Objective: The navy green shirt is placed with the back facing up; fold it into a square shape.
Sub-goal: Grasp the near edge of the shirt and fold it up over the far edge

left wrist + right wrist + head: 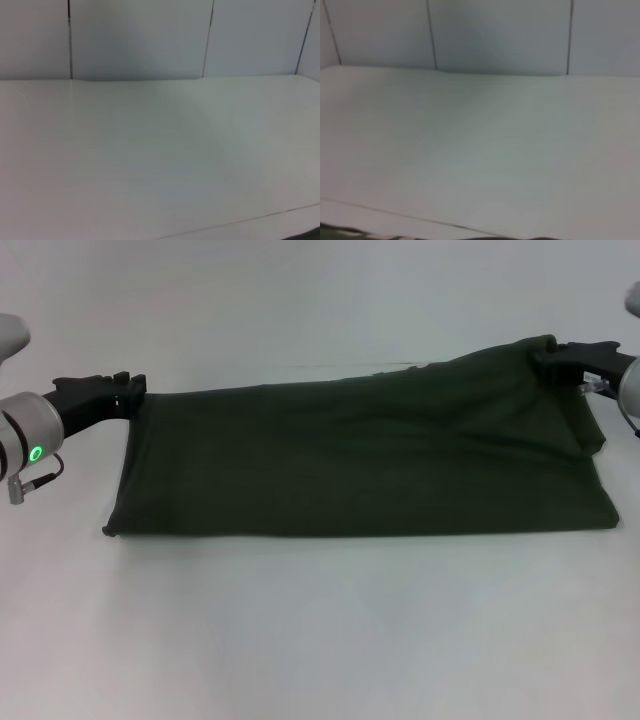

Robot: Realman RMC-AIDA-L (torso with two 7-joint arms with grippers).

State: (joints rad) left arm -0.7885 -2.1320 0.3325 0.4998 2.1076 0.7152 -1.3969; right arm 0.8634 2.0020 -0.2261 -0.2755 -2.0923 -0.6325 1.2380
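Note:
The navy green shirt (360,460) is a dark olive cloth stretched wide across the white table (320,640) in the head view, plain side showing, no lettering visible. Its near edge rests on the table and its far edge is lifted. My left gripper (132,390) is shut on the shirt's far left corner. My right gripper (552,352) is shut on the far right corner, held a little higher. A fold hangs down under the right corner. The wrist views show mostly bare table (150,160) and wall.
A white panelled wall (140,35) stands behind the table's far edge; it also shows in the right wrist view (500,35). Bare white table lies in front of the shirt and on both sides.

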